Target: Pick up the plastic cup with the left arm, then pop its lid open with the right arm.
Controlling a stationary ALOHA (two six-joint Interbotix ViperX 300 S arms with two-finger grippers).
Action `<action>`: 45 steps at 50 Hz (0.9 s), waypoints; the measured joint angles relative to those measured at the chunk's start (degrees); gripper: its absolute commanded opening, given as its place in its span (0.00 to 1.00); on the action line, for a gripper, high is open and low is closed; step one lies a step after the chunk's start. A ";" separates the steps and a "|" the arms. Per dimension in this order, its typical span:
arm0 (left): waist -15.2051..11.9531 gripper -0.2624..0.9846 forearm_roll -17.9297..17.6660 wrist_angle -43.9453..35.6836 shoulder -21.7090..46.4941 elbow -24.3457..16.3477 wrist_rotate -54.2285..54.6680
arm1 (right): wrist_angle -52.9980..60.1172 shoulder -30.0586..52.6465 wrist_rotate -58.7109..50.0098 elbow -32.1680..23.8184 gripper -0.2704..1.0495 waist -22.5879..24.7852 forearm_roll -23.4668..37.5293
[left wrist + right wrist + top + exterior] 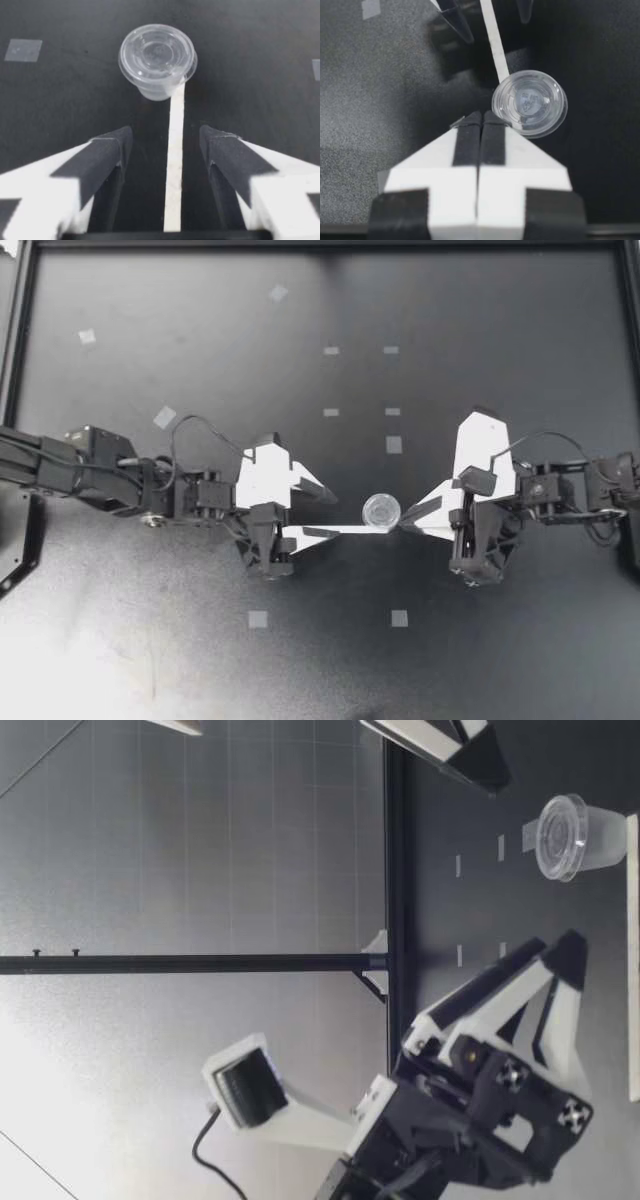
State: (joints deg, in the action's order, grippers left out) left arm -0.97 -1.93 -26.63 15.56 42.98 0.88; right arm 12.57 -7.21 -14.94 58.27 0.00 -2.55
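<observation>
**Two grippers, one cup.** A small clear plastic cup [381, 510], lid on, stands upright on the black table [480, 340] between two robot arms. The left gripper [330, 512] faces it with its jaws spread wide and nothing in them. Its wrist camera shows the cup [157, 57] just ahead of the fingers [107, 150] and apart from both. The cup sits at the end of a white strip [174, 165] that lies flat on the table and runs up the middle of the gap. The right gripper [403, 525] is pressed closed on nothing, its tip at the far side of the cup [530, 102]. Whether it touches or sits just beside is not clear.

The work in hand appears to be a grasp on the cup. Done well, the left fingers would follow the strip straight in and straddle the wall below the lid. They would then close gently, since thin plastic probably flexes and a light cup slides easily. The closed right tip could help as a backstop only if kept low and centred.

Bare table surrounds the pair. Grey tape squares [394, 444] lie flat farther out. The black frame rail [320, 245] is well apart at the far edge.
</observation>
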 measured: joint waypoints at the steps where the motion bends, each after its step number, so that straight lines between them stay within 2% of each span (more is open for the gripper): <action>1: 0.00 0.68 0.00 0.00 0.18 -0.09 0.00 | -0.09 0.00 0.00 -0.09 0.08 0.00 0.00; 45: -1.23 0.71 0.18 0.09 6.94 -6.15 -1.23 | 1.41 5.54 0.35 -2.37 0.08 -1.93 0.00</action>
State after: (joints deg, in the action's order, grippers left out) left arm -2.20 -1.76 -26.54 22.50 36.83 -0.35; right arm 13.97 -1.67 -14.59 55.90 -1.93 -2.55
